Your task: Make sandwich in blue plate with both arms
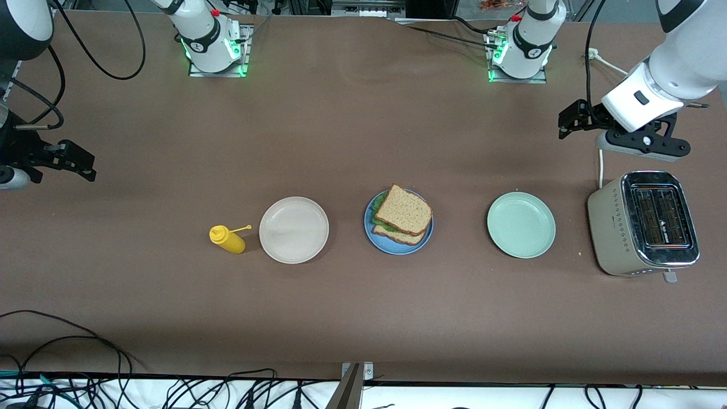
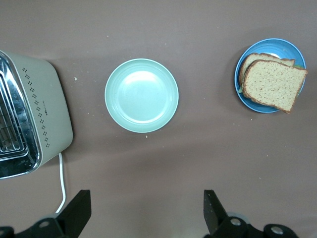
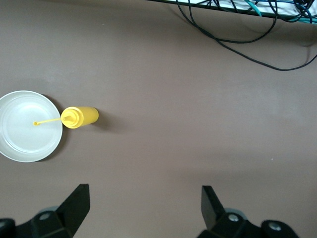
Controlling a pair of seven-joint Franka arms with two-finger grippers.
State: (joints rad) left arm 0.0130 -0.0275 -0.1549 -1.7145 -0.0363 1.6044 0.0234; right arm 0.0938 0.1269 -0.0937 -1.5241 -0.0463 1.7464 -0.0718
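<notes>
Front view shows a brown table [image 1: 352,125] with two white arms drawn back to its ends. At the left arm's end stands a beige-and-chrome toaster [image 1: 644,224], the largest thing on the table, with two empty slots facing up. The left gripper [image 1: 571,120] hangs in the air over bare table, just beside the toaster, its fingers spread wide and holding nothing. The right gripper [image 1: 71,162] hangs over bare table at the right arm's end, also spread wide and empty.

Three plates lie in a row across the middle. The mint-green plate [image 1: 521,225] is nearest the toaster and is bare. The cream-white plate [image 1: 293,229] lies toward the right arm's end and is bare too. Between them is the blue plate [image 1: 375,236], and on it rests the sandwich [image 1: 403,211]: two brown bread slices stacked slightly askew, with green lettuce showing at the edge between them. A yellow squeeze bottle [image 1: 228,240] stands just beside the cream-white plate, toward the right arm's end, its thin nozzle pointing at that plate.
</notes>
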